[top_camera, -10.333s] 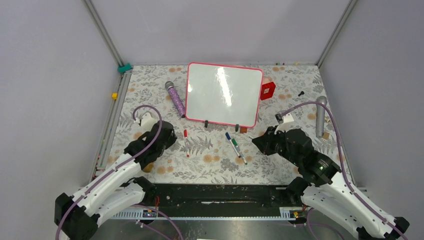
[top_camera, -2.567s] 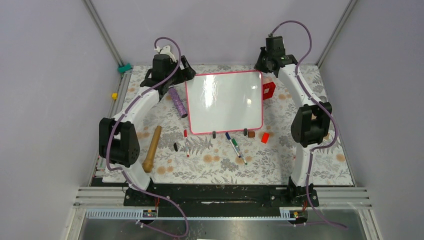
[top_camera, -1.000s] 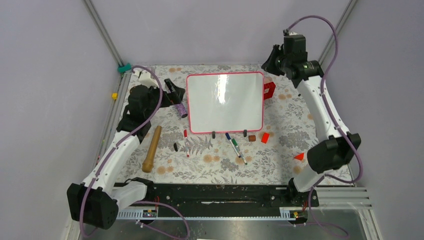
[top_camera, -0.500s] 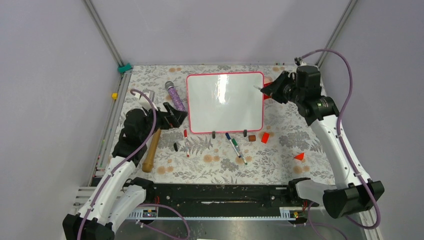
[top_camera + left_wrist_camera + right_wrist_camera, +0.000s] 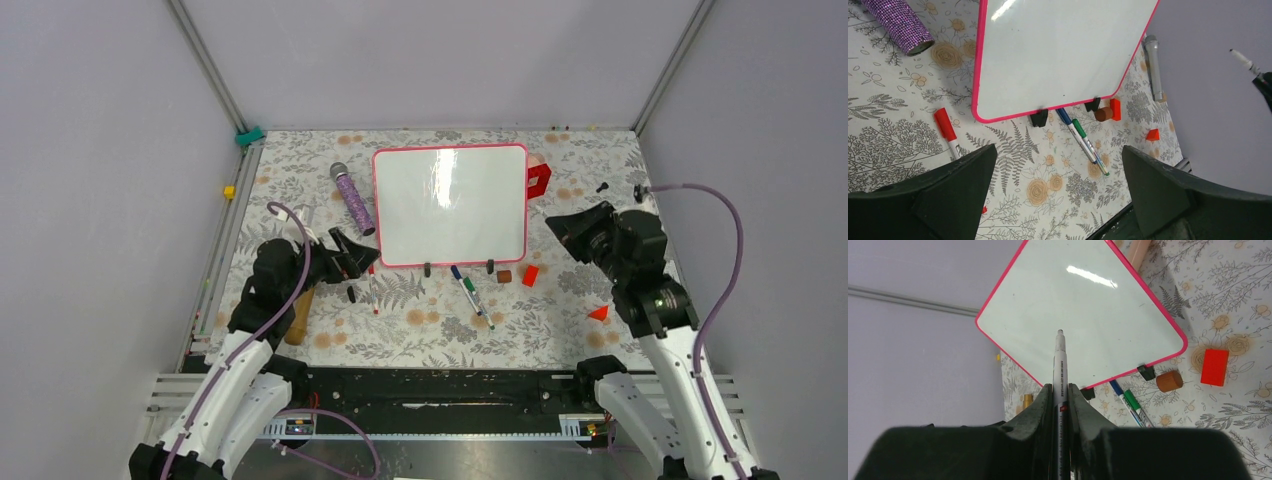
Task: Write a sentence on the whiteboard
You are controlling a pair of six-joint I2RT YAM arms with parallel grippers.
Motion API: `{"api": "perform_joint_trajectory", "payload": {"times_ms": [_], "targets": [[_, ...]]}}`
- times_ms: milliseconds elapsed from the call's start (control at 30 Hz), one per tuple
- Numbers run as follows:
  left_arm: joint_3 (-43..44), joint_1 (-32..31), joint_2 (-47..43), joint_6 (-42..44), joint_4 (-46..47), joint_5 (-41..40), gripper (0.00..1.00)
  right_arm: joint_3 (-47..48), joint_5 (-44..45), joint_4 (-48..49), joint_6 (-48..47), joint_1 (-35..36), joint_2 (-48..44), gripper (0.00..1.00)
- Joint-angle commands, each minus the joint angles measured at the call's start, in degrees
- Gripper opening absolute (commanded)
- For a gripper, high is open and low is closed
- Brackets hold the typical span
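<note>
Hovering right tool (image 5: 1060,391) clamping marker (image 5: 1060,356)

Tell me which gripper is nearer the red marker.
Left. The left gripper is open just beside the red marker; the right gripper, shut on a pen, sits past the whiteboard's right edge.

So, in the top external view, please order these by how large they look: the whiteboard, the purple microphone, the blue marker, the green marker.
1. whiteboard
2. purple microphone
3. blue marker and green marker: these look alike, so I do not rank them.
</note>
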Motion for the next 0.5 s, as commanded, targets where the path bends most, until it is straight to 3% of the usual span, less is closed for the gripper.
{"api": "perform_joint_trajectory", "payload": {"times_ms": [0,267,467], "targets": [[-0.68,-0.11,-1.12,-1.06,3.23,1.5,0.99,-9.09,-3.14,12.33,0.17,0.18,-6.42,0.0],[-6.79,-0.11,-1.31,-2.37,13.57,3.71,0.99,-15.11,-6.48,10.69,-9.19,0.17,-12.92,0.0],[-10.99,-0.05,-3.78,-2.43,19.64,2.83,0.99,-19.84,-13.97,17.67,-10.63,0.17,-14.23,0.0]]}}
